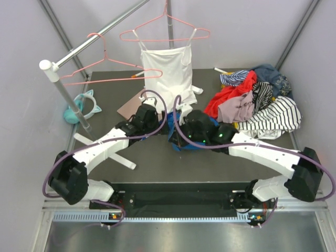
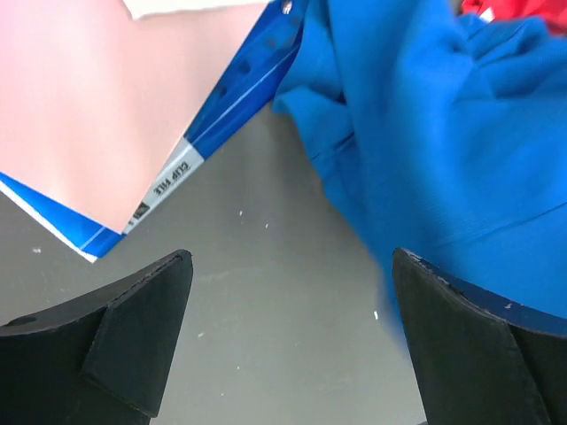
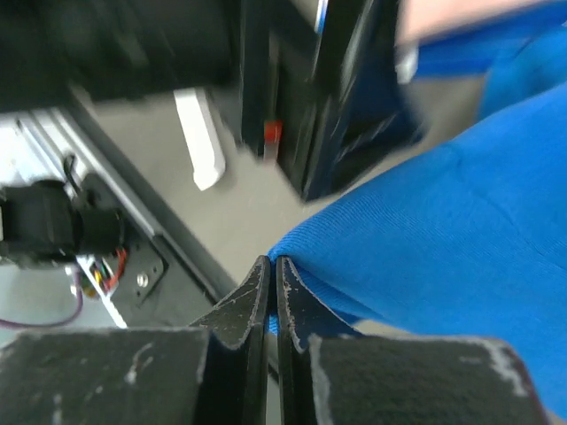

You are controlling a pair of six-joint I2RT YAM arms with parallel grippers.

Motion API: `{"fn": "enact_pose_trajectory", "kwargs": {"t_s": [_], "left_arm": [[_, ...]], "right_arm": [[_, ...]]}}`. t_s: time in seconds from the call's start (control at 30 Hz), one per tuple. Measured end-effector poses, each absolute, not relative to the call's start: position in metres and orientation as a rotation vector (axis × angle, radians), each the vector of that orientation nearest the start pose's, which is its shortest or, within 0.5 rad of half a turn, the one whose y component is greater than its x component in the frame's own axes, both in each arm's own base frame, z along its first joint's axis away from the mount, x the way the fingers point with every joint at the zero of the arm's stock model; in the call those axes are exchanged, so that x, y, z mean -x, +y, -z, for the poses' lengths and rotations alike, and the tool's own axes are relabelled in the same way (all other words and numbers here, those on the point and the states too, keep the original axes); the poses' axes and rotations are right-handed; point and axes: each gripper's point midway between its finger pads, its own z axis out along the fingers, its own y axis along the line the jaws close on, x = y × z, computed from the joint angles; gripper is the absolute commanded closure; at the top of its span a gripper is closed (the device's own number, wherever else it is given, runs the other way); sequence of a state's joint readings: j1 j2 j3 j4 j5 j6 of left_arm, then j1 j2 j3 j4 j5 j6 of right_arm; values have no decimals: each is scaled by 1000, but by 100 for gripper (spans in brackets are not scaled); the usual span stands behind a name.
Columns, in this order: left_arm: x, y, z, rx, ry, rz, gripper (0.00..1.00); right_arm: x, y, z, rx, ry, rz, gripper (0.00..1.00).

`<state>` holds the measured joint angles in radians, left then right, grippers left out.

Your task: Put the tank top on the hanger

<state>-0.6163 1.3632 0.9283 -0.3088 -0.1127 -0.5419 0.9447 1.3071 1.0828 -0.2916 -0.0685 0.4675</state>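
The right gripper (image 3: 273, 266) has its fingers pressed together, pinching a folded edge of the royal-blue tank top (image 3: 443, 221), which lies bunched on the dark table (image 1: 157, 157) between the two arms. Just beside it, the left gripper (image 2: 292, 266) hangs over bare tabletop with its jaws wide apart and nothing between them, the blue fabric by one finger and a pink, blue-edged clip file (image 2: 89, 106) ahead. The empty pink wire hanger (image 1: 100, 80) hangs on the rail at far left, well apart from the top.
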Motion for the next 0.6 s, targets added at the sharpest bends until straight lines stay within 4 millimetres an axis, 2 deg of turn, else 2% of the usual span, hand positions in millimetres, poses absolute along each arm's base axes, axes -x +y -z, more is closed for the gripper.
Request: {"fn": "enact_pose_trajectory", "kwargs": {"t_s": [0.03,0.07,0.1,0.2,0.33,0.4,0.47,0.5,0.6], "left_arm": [[-305,-217,-130,-30,2343,455,1],[-304,-215,-131,-31,2340,448,1],[-303,-213,-132,-28,2340,442,1],[-299,-203,-132,-9,2331,404,1],[-283,-182,-124,35,2339,347,4],[-278,-178,-118,60,2348,347,6],[-274,-180,-109,80,2370,360,6],[-273,-183,-104,93,2385,371,5],[-270,-202,-89,89,2422,405,5]], "right_arm": [[-203,348,-206,579,2173,-900,90],[-197,353,-194,586,2203,-900,79],[-192,356,-184,588,2231,-895,57],[-191,357,-170,565,2272,-858,30],[-214,334,-175,468,2261,-734,27],[-237,306,-184,361,2249,-671,27],[-267,267,-196,208,2212,-614,27],[-289,234,-201,91,2186,-568,27],[-327,163,-198,-114,2154,-403,27]]}}
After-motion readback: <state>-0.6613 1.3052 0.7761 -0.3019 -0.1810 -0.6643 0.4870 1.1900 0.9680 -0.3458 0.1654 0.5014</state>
